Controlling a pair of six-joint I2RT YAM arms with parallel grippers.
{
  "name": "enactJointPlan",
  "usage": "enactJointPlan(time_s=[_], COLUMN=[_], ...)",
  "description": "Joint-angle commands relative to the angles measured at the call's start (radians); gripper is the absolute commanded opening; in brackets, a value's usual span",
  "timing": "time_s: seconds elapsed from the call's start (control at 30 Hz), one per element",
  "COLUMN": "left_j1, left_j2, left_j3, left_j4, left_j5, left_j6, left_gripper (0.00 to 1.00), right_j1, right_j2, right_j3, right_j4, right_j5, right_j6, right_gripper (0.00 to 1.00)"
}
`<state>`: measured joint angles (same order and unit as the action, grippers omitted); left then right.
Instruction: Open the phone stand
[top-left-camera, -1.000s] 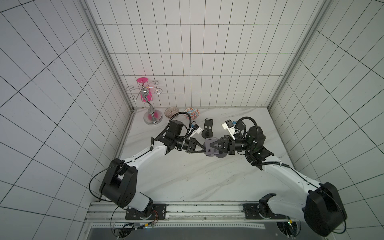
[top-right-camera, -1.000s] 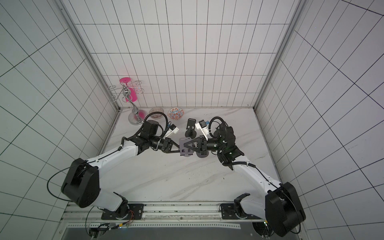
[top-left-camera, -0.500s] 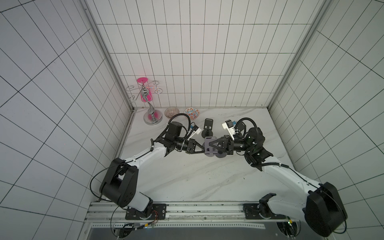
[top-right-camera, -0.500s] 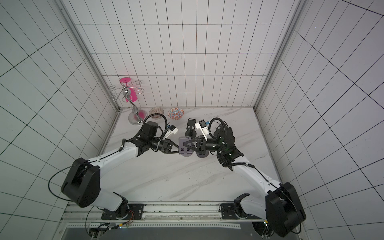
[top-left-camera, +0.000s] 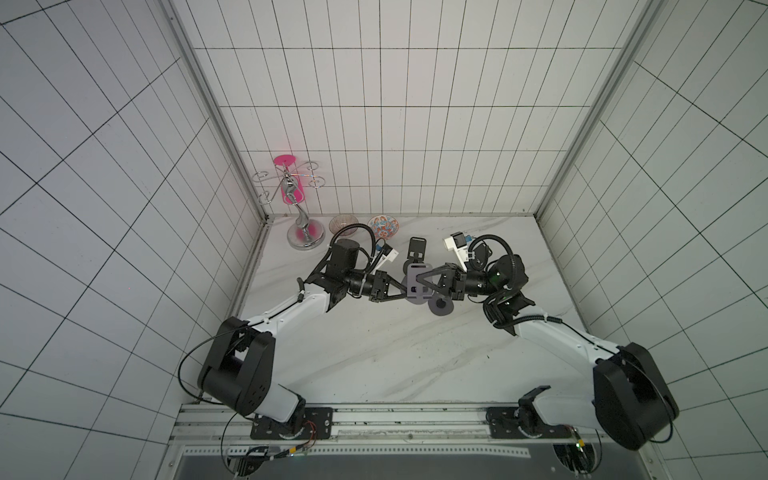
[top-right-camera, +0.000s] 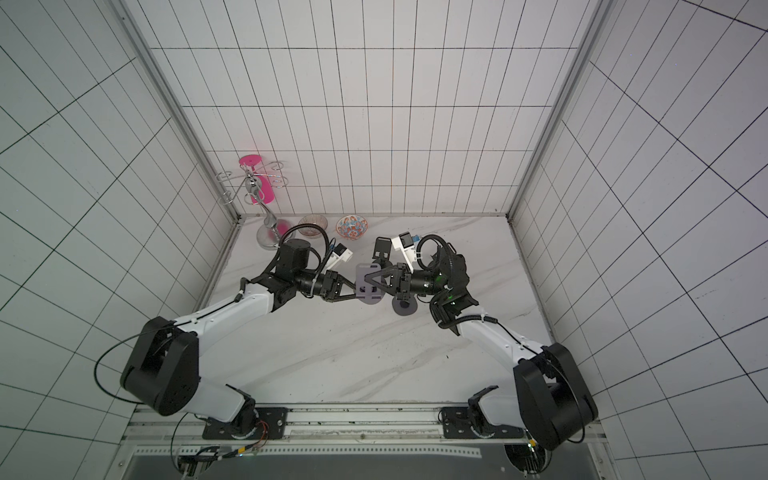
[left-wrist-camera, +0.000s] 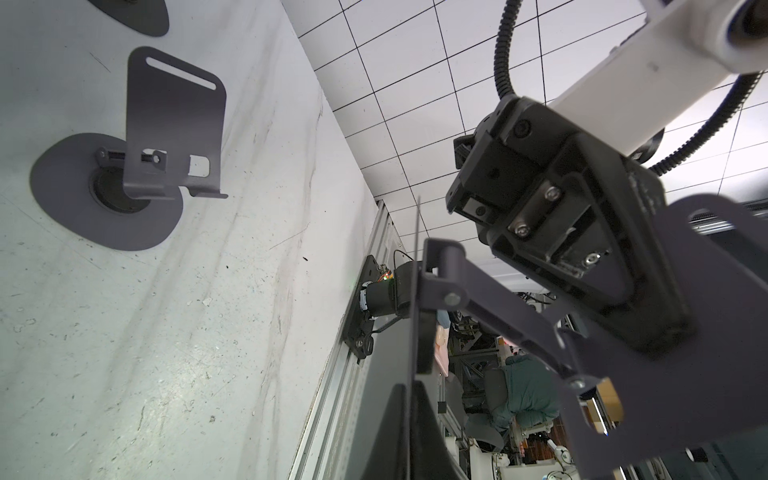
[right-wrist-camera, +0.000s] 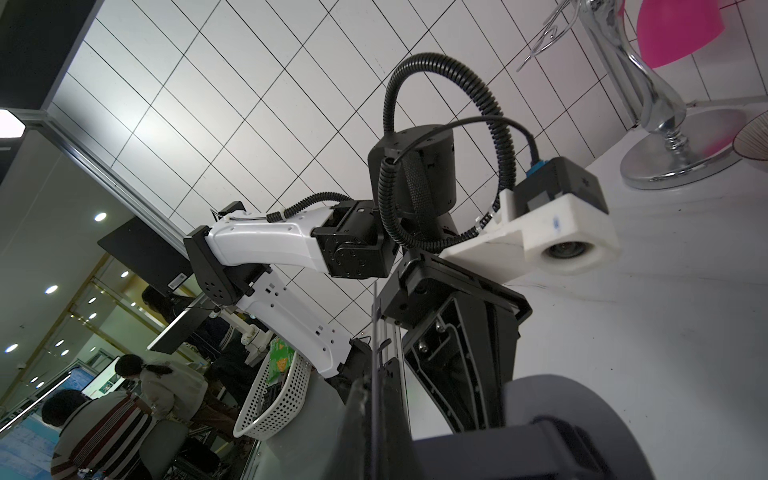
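phone stand: held above the bench at mid-width, in its back half; its grey plate is seen flat-on in both top views and edge-on, as a thin line, in the right wrist view
round base: seen just beside the grey plate, on the side toward the front rail; it is held clear of the bench
left jaws: closed on the left edge of the round base; the thin sheet is seen pinched between them in the left wrist view
right jaws: clamped on the phone stand from the opposite side; their tips are set just beside the left jaws over the grey plate
second stand: dark, stood unfolded on the bench just behind the held one, apart from it; little room is left there
back edge: a ribbed bowl, a patterned bowl and a chrome rack are lined along the back wall, toward the left corner; the left arm is bent near them
left edge: bordered by a metal strip; the left arm is laid close along it
right edge: a band of bare marble is seen between the right arm and the wall
front: open marble is spread between the two arms down to the front rail
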<state>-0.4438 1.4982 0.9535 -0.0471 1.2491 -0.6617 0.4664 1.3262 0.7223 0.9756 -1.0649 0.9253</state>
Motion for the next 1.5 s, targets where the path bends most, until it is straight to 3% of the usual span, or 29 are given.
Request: enactJointPlan(time_s=[0.0, 0.3, 0.4, 0.53, 0.7, 0.87, 0.97, 1.07, 1.27, 1.47], left_j1=[-0.018, 0.029, 0.034, 0.034, 0.033, 0.033, 0.034, 0.036, 0.039, 0.040], left_j2=[-0.009, -0.005, -0.005, 0.003, 0.019, 0.015, -0.012, -0.040, -0.074, -0.073], left_j3=[0.011, 0.037, 0.043, 0.057, 0.053, 0.032, 0.011, -0.018, -0.081, -0.107], left_j4=[0.019, 0.107, 0.147, 0.158, 0.220, 0.296, 0.306, 0.306, 0.311, 0.317], left_j5=[-0.004, -0.032, -0.037, -0.044, -0.036, -0.023, -0.025, -0.032, -0.043, -0.040], left_j6=[-0.053, -0.125, -0.149, -0.153, -0.193, -0.249, -0.260, -0.276, -0.299, -0.311], left_gripper=[0.17, 0.33, 0.34, 0.28, 0.00, 0.00, 0.00, 0.00, 0.00, 0.00], right_j1=[0.004, 0.037, 0.046, 0.060, 0.083, 0.108, 0.108, 0.109, 0.114, 0.113], right_j2=[0.004, 0.032, 0.028, 0.034, 0.071, 0.154, 0.167, 0.116, -0.089, -0.150], right_j3=[0.029, 0.042, 0.036, 0.047, 0.060, 0.084, 0.097, 0.105, 0.144, 0.140], right_j4=[0.232, 0.177, 0.159, 0.146, 0.189, 0.365, 0.365, 0.188, -0.404, -0.508], right_j5=[0.021, -0.029, -0.028, -0.035, -0.021, -0.018, -0.021, -0.012, 0.088, 0.156], right_j6=[0.062, 0.071, 0.067, 0.073, 0.108, 0.230, 0.226, 0.086, -0.396, -0.526], right_gripper=[0.00, 0.00, 0.00, 0.00, 0.00, 0.00, 0.00, 0.00, 0.00, 0.00])
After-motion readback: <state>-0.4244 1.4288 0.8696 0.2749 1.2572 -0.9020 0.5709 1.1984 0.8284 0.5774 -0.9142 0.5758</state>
